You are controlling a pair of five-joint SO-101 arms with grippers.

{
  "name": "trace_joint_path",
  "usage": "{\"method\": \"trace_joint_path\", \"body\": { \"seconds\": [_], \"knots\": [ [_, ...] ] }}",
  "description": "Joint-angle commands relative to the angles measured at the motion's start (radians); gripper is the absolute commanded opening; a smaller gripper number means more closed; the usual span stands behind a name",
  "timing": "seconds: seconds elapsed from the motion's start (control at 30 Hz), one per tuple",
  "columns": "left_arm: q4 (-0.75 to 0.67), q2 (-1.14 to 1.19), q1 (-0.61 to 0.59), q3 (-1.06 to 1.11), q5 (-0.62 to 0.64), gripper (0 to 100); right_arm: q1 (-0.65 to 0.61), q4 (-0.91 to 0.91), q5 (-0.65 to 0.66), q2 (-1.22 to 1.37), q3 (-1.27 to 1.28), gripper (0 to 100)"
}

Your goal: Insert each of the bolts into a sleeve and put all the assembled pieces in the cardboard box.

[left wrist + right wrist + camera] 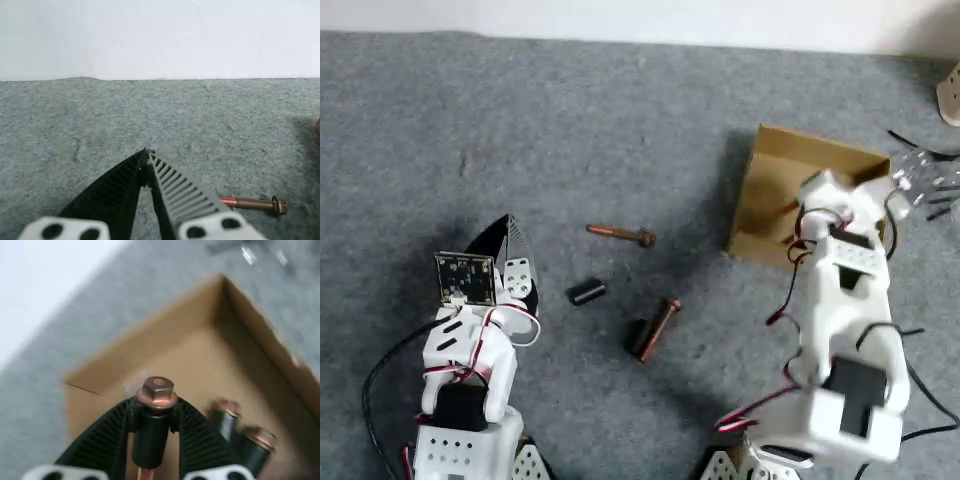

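Observation:
My right gripper point(155, 407) is shut on a copper bolt in a black sleeve point(151, 435), held head-up over the cardboard box point(210, 355). Two more sleeved bolts point(225, 420) point(257, 447) lie inside that box. In the high view the right arm point(840, 260) hangs over the box point(765, 215). My left gripper point(508, 228) point(148, 154) is shut and empty above the carpet at the left. A bare bolt point(620, 235) point(252, 203) lies to its right. Nearer lie a loose black sleeve point(586, 293) and a bolt with a sleeve beside it.
Grey carpet covers the table up to a white wall at the back. A perforated metal part point(925, 175) and dark cables lie right of the box. A beige object point(950, 95) sits at the far right edge.

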Motion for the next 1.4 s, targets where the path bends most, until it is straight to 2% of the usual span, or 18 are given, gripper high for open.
{"method": "trace_joint_path", "body": {
  "seconds": [0.0,0.1,0.27,0.33,0.47,0.63,0.73,0.9,1.07,1.17,1.27,1.3,1.37],
  "knots": [
    [-0.002,-0.001,-0.002,0.021,-0.006,1,-0.001,-0.035,0.015,0.050,-0.061,0.4],
    [-0.002,-0.001,-0.002,0.021,-0.006,1,-0.031,-0.031,0.074,0.056,-0.061,2.2],
    [-0.002,-0.001,-0.002,0.021,-0.006,1,-0.093,-0.030,0.173,0.056,-0.058,19.4],
    [-0.002,-0.001,-0.004,0.021,-0.006,1,-0.105,-0.030,0.199,0.056,-0.056,23.4],
    [-0.002,-0.001,-0.004,0.021,-0.006,1,-0.108,-0.030,0.209,0.024,-0.053,23.6],
    [-0.002,-0.001,-0.004,0.021,-0.006,1,-0.160,0.062,0.210,-0.217,0.035,23.5],
    [-0.003,-0.001,-0.005,0.021,-0.006,1,-0.260,0.140,0.210,-0.420,0.136,23.5],
    [-0.003,-0.001,-0.007,0.021,-0.006,1,-0.518,0.174,0.230,-0.713,0.363,23.5],
    [-0.002,-0.001,-0.008,0.021,-0.006,1,-0.766,0.174,0.562,-0.819,0.522,23.5],
    [-0.002,-0.001,-0.010,0.021,-0.006,1,-0.862,0.174,0.598,-0.803,0.552,23.5],
    [-0.005,-0.001,-0.042,0.021,-0.006,1,-0.906,0.176,0.609,-0.763,0.552,23.5],
    [-0.005,-0.001,-0.051,0.021,-0.003,1,-0.914,0.176,0.634,-0.745,0.552,23.5],
    [-0.005,-0.001,-0.058,0.021,-0.003,1,-0.932,0.206,0.772,-0.699,0.547,22.1]
  ]
}}
